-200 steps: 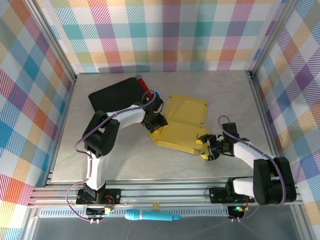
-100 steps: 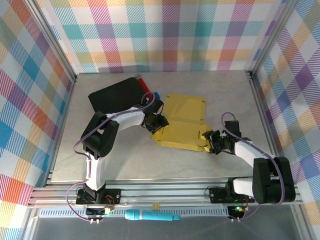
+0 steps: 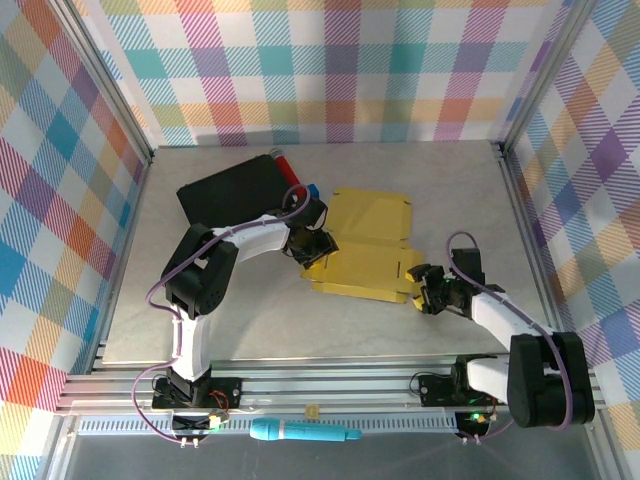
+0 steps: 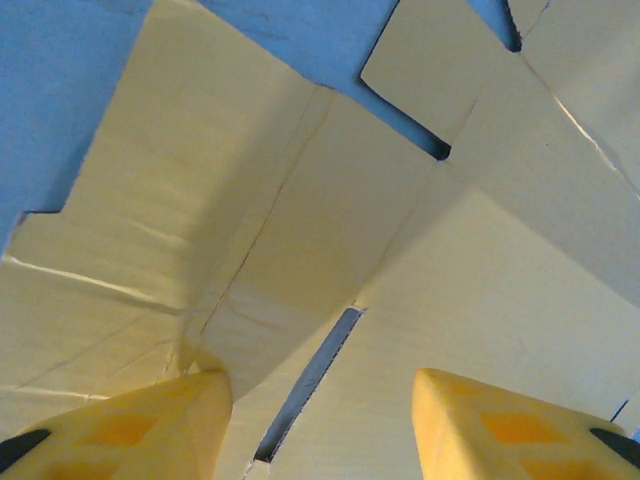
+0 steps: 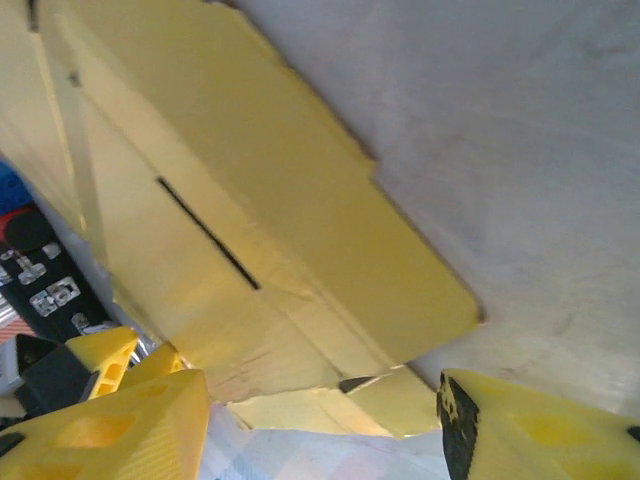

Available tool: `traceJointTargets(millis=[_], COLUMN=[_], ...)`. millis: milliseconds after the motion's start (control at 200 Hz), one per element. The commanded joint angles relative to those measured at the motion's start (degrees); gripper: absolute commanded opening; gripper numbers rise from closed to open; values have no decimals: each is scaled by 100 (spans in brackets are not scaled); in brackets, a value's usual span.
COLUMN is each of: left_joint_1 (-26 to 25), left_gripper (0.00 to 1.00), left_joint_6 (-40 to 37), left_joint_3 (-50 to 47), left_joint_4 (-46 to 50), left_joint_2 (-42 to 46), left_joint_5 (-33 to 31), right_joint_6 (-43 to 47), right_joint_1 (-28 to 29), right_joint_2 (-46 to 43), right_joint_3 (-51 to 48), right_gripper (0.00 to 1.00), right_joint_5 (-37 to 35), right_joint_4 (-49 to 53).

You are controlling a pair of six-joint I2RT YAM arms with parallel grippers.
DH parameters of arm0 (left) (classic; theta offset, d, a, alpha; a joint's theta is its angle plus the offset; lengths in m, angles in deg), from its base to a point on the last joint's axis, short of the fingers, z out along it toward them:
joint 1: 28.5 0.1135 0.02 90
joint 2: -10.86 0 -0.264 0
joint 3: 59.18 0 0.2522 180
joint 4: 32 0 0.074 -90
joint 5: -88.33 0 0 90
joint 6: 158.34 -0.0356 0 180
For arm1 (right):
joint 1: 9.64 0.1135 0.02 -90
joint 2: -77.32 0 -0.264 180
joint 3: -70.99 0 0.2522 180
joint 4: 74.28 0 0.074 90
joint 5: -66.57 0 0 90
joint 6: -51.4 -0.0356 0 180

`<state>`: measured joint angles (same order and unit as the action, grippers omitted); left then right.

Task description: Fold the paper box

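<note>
Yellow paper box point(image 3: 365, 255) lies flat between left gripper point(image 3: 314, 249) and right gripper point(image 3: 420, 291), both spread.

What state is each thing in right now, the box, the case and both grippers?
paper box: not folded up yet, flaps loose, lying mostly flat
black case: lying flat, not held
left gripper: open, at the box's left edge
right gripper: open, at the box's near right corner
</note>
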<state>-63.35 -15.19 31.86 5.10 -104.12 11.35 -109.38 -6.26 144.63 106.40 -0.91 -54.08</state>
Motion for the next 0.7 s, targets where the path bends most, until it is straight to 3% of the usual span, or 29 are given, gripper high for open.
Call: traceJointTargets(millis=[0,230,350,695], left_joint_1=[-101,-175,-274,-364], left_gripper=[52,52,52,52], left_joint_6=[78,260,336,354], left_joint_3=[-169,-153,-100,-37], left_joint_4=[487,349,295,295], left_joint_2=[-105,-127,-160,-210], left_joint_5=[103,218,245,263], right_joint_6=[-270,-798,-1432,-1416], right_joint_1=[-7,572,945,1042], right_joint_2=[282,-501,-994,-225], right_joint_3=[-64,122,-258,-65], right_gripper=[62,62,62,60], right_joint_5=[107,-162,-343,-429], right_joint_4=[-331,842,707,92])
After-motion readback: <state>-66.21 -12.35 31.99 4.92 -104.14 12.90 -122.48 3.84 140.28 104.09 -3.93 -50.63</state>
